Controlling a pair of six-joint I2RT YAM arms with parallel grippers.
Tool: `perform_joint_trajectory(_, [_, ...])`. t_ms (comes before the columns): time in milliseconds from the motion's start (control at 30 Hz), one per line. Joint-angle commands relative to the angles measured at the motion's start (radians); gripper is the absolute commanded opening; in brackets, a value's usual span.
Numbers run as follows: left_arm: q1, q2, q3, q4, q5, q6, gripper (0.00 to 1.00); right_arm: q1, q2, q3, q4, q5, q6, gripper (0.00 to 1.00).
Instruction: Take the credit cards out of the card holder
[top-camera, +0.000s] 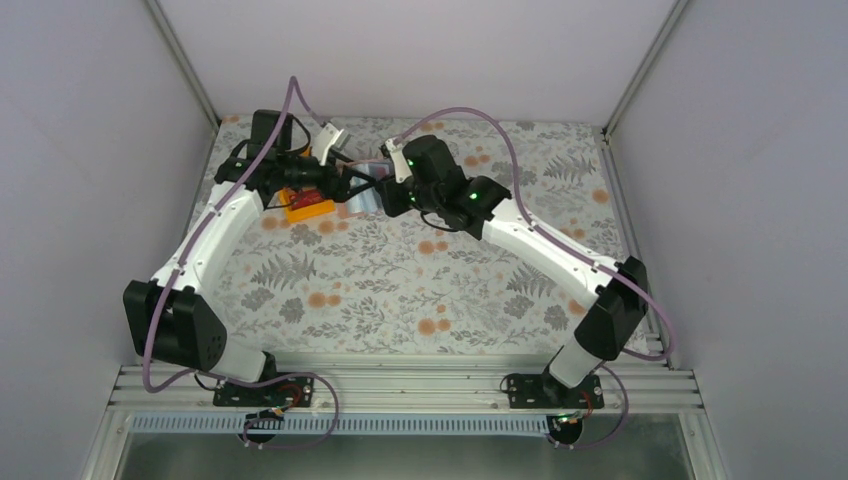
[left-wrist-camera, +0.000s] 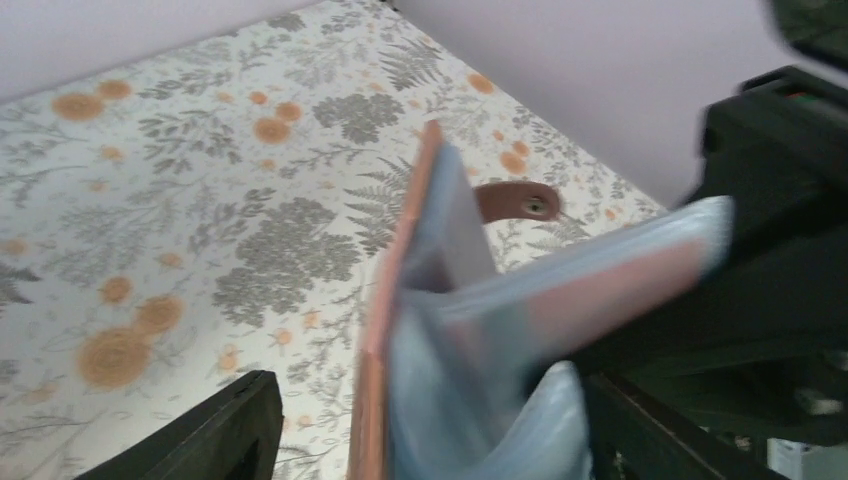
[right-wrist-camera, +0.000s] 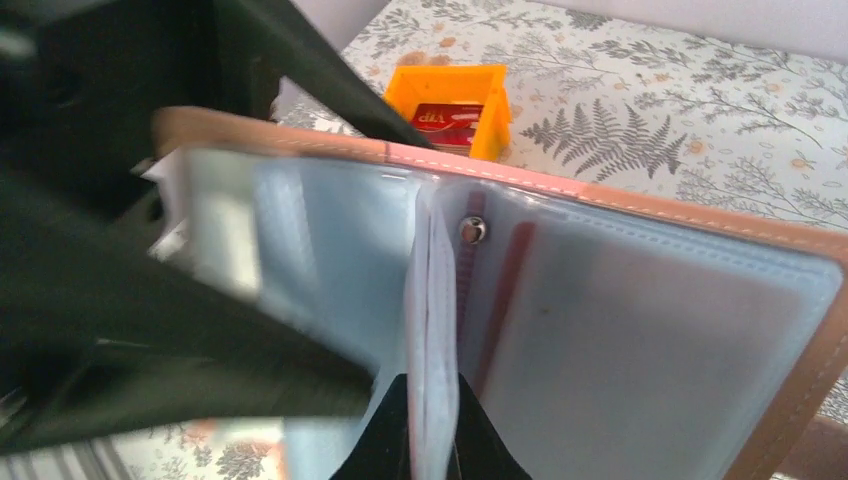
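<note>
The tan card holder (top-camera: 365, 185) hangs open above the back of the table, between both grippers. My right gripper (right-wrist-camera: 432, 410) is shut on the middle clear sleeves of the card holder (right-wrist-camera: 650, 330). A red card edge (right-wrist-camera: 505, 290) shows inside one sleeve. My left gripper (left-wrist-camera: 432, 400) is open, its fingers (left-wrist-camera: 225, 430) wide apart on either side of the card holder's (left-wrist-camera: 395, 290) left half. One red card (right-wrist-camera: 447, 122) lies in the orange tray. No teal card is in view.
The orange tray (top-camera: 308, 205) stands on the flowered table just left of and below the grippers, and it also shows in the right wrist view (right-wrist-camera: 445, 75). The cell's walls stand close behind the arms. The card holder's snap strap (left-wrist-camera: 515, 200) hangs out behind it.
</note>
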Motion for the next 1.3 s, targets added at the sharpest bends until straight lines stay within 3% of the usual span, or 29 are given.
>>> perform_joint_trajectory(0, [0.033,0.015,0.001,0.010,-0.016,-0.017,0.72,0.030,-0.077,-0.007,0.063,-0.005,-0.018,0.04])
perform_joint_trajectory(300, [0.039,-0.019,-0.006,-0.021,0.153,0.044,0.42,0.010,-0.097,-0.033,0.079,-0.016,-0.025,0.04])
perform_joint_trajectory(533, [0.042,-0.038,0.001,-0.087,0.322,0.126,0.03,-0.036,-0.155,-0.106,0.137,-0.104,-0.038,0.04])
perform_joint_trajectory(633, [0.042,-0.044,0.003,-0.108,0.335,0.148,0.02,-0.053,-0.181,-0.135,0.161,-0.142,-0.048,0.05])
perform_joint_trajectory(700, [0.043,-0.049,0.005,-0.119,0.330,0.163,0.02,-0.063,-0.198,-0.148,0.172,-0.179,-0.064,0.11])
perform_joint_trajectory(833, [0.043,-0.060,0.020,-0.136,0.299,0.185,0.02,-0.095,-0.246,-0.181,0.179,-0.221,-0.097,0.47])
perform_joint_trajectory(933, [0.044,-0.069,0.038,-0.141,0.270,0.181,0.02,-0.155,-0.308,-0.237,0.214,-0.314,-0.109,0.61])
perform_joint_trajectory(1033, [0.045,-0.077,0.054,-0.143,0.238,0.184,0.03,-0.205,-0.347,-0.247,0.215,-0.459,-0.145,0.69])
perform_joint_trajectory(1267, [0.045,-0.089,0.092,-0.165,0.187,0.227,0.02,-0.254,-0.367,-0.245,0.222,-0.865,-0.235,0.70])
